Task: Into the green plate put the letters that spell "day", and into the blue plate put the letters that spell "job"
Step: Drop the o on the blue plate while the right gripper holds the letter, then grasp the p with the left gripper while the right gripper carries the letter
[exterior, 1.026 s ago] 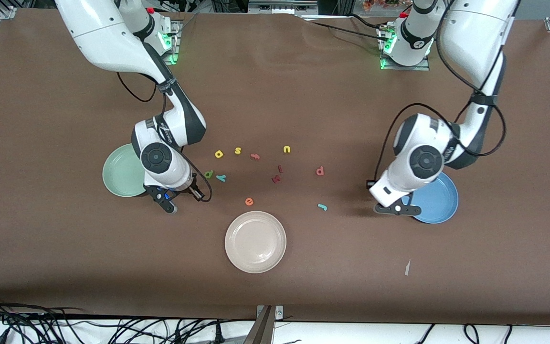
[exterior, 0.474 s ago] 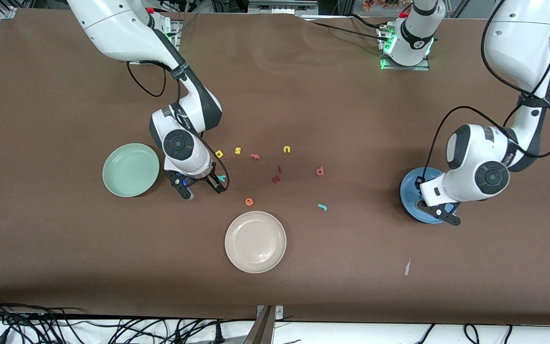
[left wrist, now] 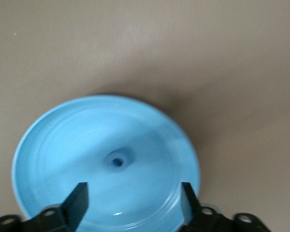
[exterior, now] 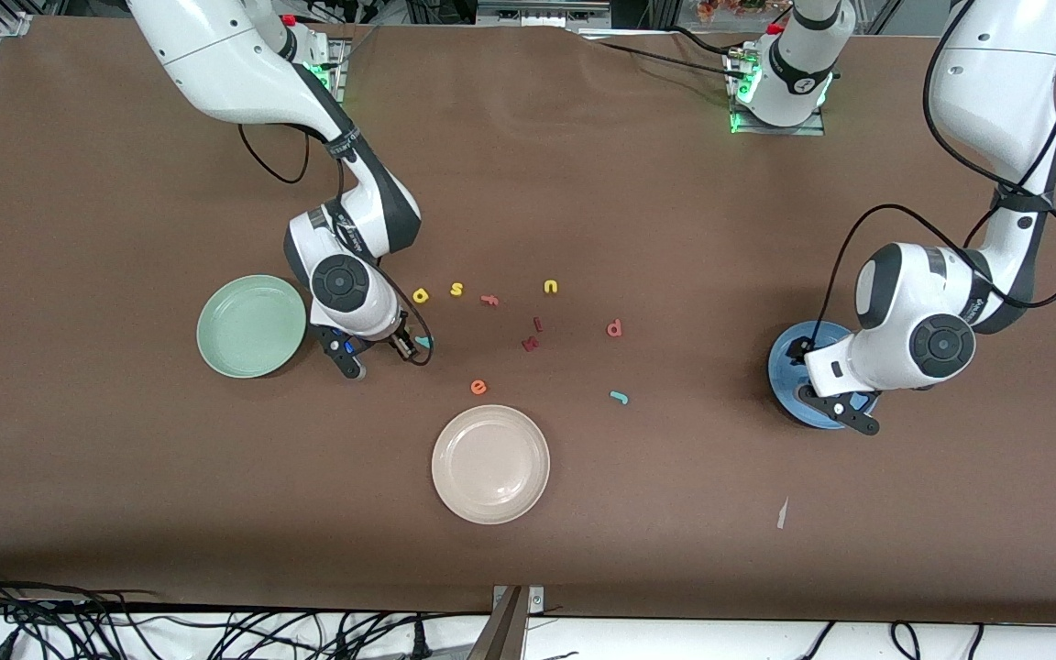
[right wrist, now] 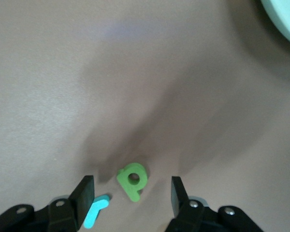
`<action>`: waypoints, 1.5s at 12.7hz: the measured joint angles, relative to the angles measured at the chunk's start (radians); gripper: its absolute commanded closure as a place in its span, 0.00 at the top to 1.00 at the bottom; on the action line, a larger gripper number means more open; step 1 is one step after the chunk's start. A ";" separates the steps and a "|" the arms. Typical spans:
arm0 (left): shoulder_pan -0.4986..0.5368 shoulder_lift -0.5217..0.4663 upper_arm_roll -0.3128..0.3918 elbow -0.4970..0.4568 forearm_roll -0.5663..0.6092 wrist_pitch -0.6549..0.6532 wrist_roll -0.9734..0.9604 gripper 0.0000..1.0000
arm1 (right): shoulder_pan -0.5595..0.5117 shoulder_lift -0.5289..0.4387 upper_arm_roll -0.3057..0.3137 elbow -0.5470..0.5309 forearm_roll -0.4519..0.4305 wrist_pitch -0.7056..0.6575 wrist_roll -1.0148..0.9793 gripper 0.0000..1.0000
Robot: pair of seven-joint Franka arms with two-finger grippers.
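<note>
My left gripper (left wrist: 134,200) hangs open over the blue plate (exterior: 780,368), and the blue "o" (left wrist: 117,162) lies loose in the plate (left wrist: 48,145). My right gripper (right wrist: 130,193) is open low over the table beside the green plate (exterior: 251,326). The olive-green "d" (right wrist: 133,180) lies between its fingers, and the teal "y" (right wrist: 94,210) lies by one finger (right wrist: 84,193). In the front view the "d" is hidden under the right gripper (exterior: 379,356), while the "y" (exterior: 423,342) peeks out. The yellow "a" (exterior: 421,295), salmon "b" (exterior: 615,328) and teal "j" (exterior: 619,397) lie on the table.
A beige-white plate (exterior: 489,464) sits nearer the front camera, with an orange "e" (exterior: 478,387) beside it. A yellow "s" (exterior: 456,289), salmon "f" (exterior: 489,300), yellow "u" (exterior: 551,287) and two dark red letters (exterior: 533,335) lie mid-table.
The right gripper has moved from the green plate's edge to over the "d" and "y". The left gripper has swung across the blue plate toward the left arm's end and opened.
</note>
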 measured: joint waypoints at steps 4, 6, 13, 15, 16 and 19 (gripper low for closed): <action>-0.153 0.000 -0.010 0.010 -0.117 0.021 -0.299 1.00 | 0.000 0.000 0.000 -0.015 0.000 0.002 -0.002 0.65; -0.236 0.001 -0.011 0.010 -0.134 0.051 -0.457 1.00 | 0.000 0.000 0.000 -0.019 0.000 0.003 -0.002 0.65; -0.445 0.062 -0.009 -0.007 -0.106 0.185 -0.892 0.96 | 0.001 0.005 0.000 -0.031 0.000 0.023 -0.004 0.48; -0.472 0.080 -0.009 -0.014 -0.098 0.222 -0.948 0.90 | 0.001 0.004 0.000 -0.031 0.000 0.040 -0.010 0.27; -0.482 0.087 -0.009 -0.021 -0.098 0.235 -0.961 0.86 | 0.001 0.004 0.000 -0.031 -0.001 0.047 -0.012 0.21; -0.495 0.102 -0.008 -0.031 -0.098 0.243 -0.967 0.81 | 0.004 0.004 0.000 -0.031 -0.003 0.051 -0.026 0.14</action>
